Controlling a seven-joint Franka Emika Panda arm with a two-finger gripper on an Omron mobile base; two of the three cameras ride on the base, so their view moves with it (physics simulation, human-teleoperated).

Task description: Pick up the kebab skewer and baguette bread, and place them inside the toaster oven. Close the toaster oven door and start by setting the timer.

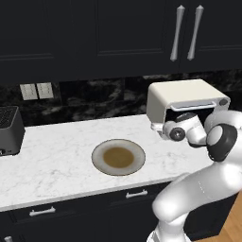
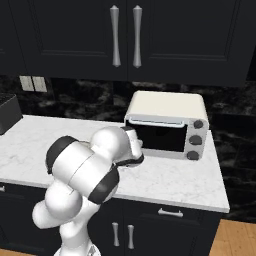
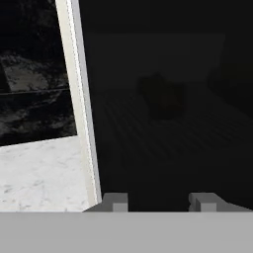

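oven point(image 2: 167, 107): cream box at the right end of the counter point(image 1: 56, 160), against the dark backsplash; I see 3 knobs point(image 2: 196, 139) down its right side in the right base view.
door: shut; its dark glass fills most of the hand view, w/ the pale left frame edge point(image 3: 79, 99) running top to bottom.
inside oven: dim wire rack point(image 3: 148, 133), and a dark lump point(image 3: 160, 94) sitting on it toward the back — prob. the skewer or the bread, too dark for me to say which.
gripper point(image 3: 160, 201): right at the oven door, pointing at it; both tips show low in the hand view w/ a gap between them and nothing in it, so fingers apart, empty.
arm: wrist point(image 1: 182, 130) just in front of the oven, elbow point(image 2: 82, 172) bent low over the counter edge.
plate point(image 1: 118, 157): mid counter, left of the oven, well apart from it; brown centre, no food on it.
toaster point(image 1: 9, 130): black, far left end of counter.
cabinets: dark uppers w/ 2 silver handles point(image 2: 125, 36) above the oven.
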